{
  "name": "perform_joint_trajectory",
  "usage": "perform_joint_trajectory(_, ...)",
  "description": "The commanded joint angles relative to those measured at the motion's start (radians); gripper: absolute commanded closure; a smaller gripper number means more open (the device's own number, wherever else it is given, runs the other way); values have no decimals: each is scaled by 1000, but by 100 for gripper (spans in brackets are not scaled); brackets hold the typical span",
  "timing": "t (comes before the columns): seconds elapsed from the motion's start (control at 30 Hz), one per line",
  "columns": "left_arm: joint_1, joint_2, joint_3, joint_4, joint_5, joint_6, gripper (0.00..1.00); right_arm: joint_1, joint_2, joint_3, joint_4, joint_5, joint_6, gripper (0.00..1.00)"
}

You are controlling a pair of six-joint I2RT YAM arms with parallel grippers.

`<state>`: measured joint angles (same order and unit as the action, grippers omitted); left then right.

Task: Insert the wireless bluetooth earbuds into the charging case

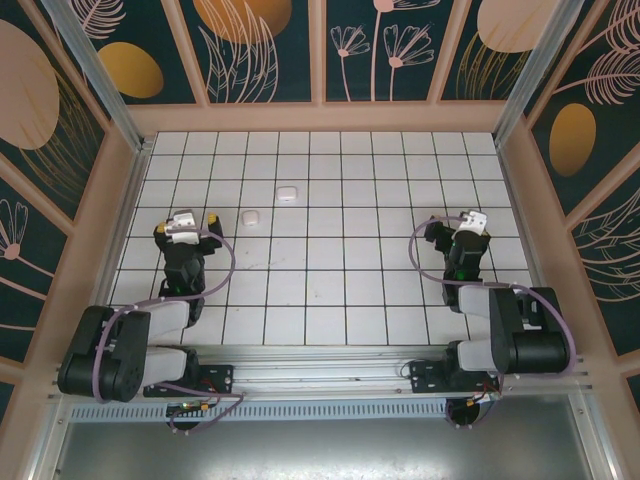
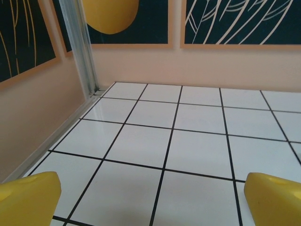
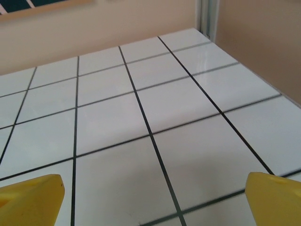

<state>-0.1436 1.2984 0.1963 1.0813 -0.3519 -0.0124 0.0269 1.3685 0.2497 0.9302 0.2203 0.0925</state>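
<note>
Two white rounded charging cases lie on the tiled floor in the top view, one (image 1: 251, 217) left of centre and one (image 1: 288, 193) a tile further back and to its right. Both look closed. The wireless bluetooth earbuds are out of view. My left gripper (image 1: 188, 220) hovers about two tiles left of the nearer case, open and empty. In the left wrist view its yellow fingertips (image 2: 29, 197) stand wide apart over bare tiles. My right gripper (image 1: 467, 220) is at the right side, far from both cases, open with its yellow fingertips (image 3: 275, 197) wide apart over bare tiles.
The white tiled floor (image 1: 330, 290) is boxed in by peach walls with dark patterned panels. A metal corner post (image 2: 82, 47) stands at the back left and another (image 3: 207, 19) at the back right. Both arm bases sit at the near edge.
</note>
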Motion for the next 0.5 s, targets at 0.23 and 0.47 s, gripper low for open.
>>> perform_joint_trajectory(0.23, 23, 59, -61, 230, 51, 20, 1, -35, 171, -38, 361, -98, -51, 1)
perform_joint_trajectory(0.47, 49, 165, -30, 284, 74, -7, 2, -38, 170, -36, 355, -99, -47, 1)
